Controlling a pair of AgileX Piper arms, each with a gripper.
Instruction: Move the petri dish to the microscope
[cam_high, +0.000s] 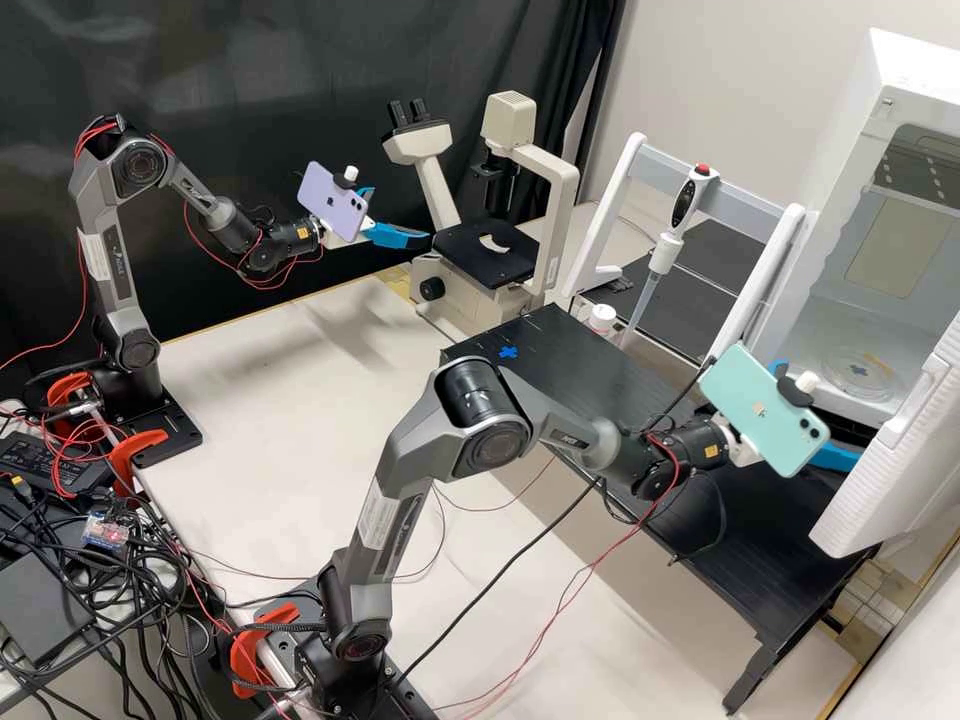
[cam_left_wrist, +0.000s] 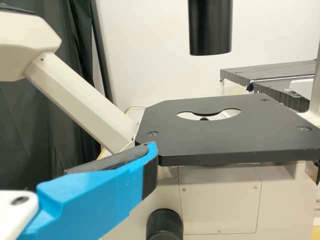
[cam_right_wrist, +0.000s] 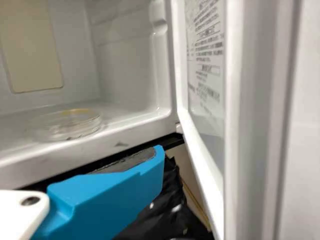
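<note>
Petri dish (cam_right_wrist: 69, 126) near cabinet (cam_right_wrist: 142, 131) front edge: prob. light, brittle; pinch sides gently. L end effector (cam_high: 402, 214) & R end effector (cam_high: 825, 414) released.

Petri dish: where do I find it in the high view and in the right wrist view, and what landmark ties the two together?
High view: petri dish, toward the right edge, inside the open white cabinet.
Right wrist view: petri dish, on the cabinet's floor, near its front edge.
Shared landmark: the cabinet's open door.
</note>
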